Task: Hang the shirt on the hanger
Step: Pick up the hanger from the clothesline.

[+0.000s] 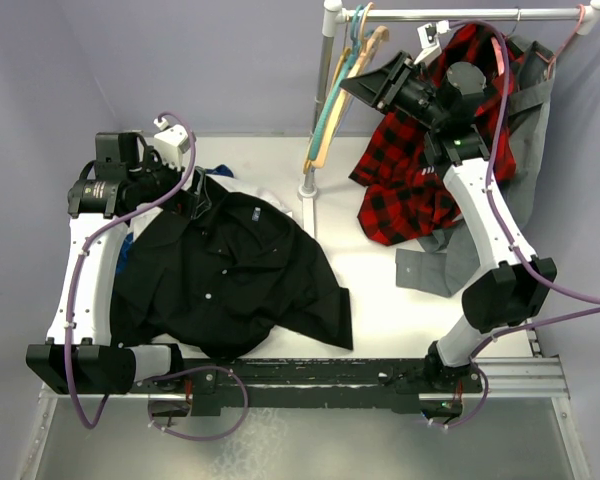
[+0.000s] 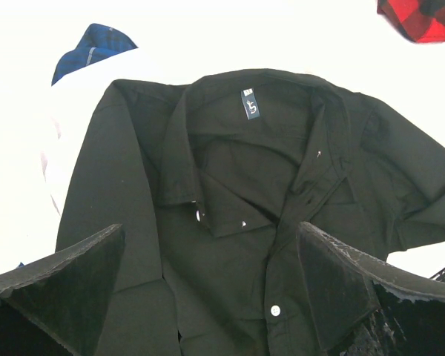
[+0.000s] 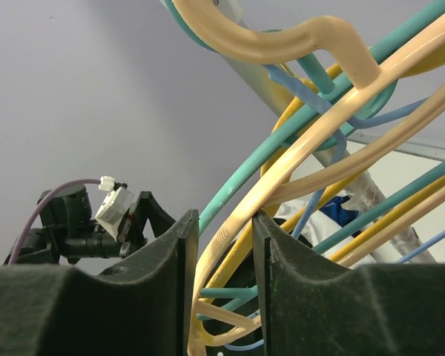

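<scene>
My left gripper (image 2: 211, 230) hovers with its fingers spread wide over the collar of the black shirt (image 1: 230, 270), which lies crumpled on the table (image 1: 380, 310) toward 8 o'clock in the overhead view. Up at 1 o'clock, among the hangers bunched on the rail (image 1: 440, 14), my right gripper (image 3: 225, 222) is drawn narrow, its fingers closing around one arm of the tan hanger (image 3: 311, 148). A red plaid shirt (image 1: 400, 190) hangs just at its 3 o'clock.
</scene>
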`<state>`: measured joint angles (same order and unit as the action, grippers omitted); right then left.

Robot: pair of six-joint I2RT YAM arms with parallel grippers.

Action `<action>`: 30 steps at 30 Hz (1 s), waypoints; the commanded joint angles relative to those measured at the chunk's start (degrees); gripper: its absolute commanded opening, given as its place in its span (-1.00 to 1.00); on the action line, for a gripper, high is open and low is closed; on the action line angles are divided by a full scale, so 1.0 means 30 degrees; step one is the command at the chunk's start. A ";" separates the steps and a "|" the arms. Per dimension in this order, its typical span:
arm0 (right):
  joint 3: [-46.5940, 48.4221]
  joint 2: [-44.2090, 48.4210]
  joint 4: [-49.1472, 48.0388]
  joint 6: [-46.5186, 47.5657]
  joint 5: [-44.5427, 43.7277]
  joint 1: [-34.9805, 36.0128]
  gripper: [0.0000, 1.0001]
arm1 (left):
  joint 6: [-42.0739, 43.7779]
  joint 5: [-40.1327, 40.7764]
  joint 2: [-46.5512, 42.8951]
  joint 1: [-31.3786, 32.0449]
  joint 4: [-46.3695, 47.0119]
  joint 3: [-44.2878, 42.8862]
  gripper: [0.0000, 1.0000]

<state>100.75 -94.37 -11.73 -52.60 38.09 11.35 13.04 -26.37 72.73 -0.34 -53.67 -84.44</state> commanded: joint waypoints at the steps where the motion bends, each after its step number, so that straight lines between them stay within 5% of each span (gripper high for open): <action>1: -0.0086 0.0166 -0.1385 -0.0227 -0.0061 0.0112 -0.31 | 0.0212 -0.0321 -0.0496 0.0054 0.0627 0.0074 0.99; 10: -0.0232 0.0299 -0.1491 -0.0248 0.0104 0.0107 -0.50 | 0.0238 -0.0321 -0.0530 0.0054 0.0640 0.0102 0.99; 17: -0.0383 0.0484 -0.1509 -0.0308 0.0268 0.0104 -0.99 | 0.0225 -0.0345 -0.0661 0.0054 0.0636 0.0180 0.99; 30: -0.1420 0.2454 -0.0463 0.0483 0.0041 -0.0192 -1.00 | 0.0291 -0.0540 -0.0775 0.0054 0.0610 0.0253 0.99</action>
<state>97.78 -92.86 -10.68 -52.51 38.26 11.20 13.06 -26.83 71.96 -0.34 -53.67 -83.74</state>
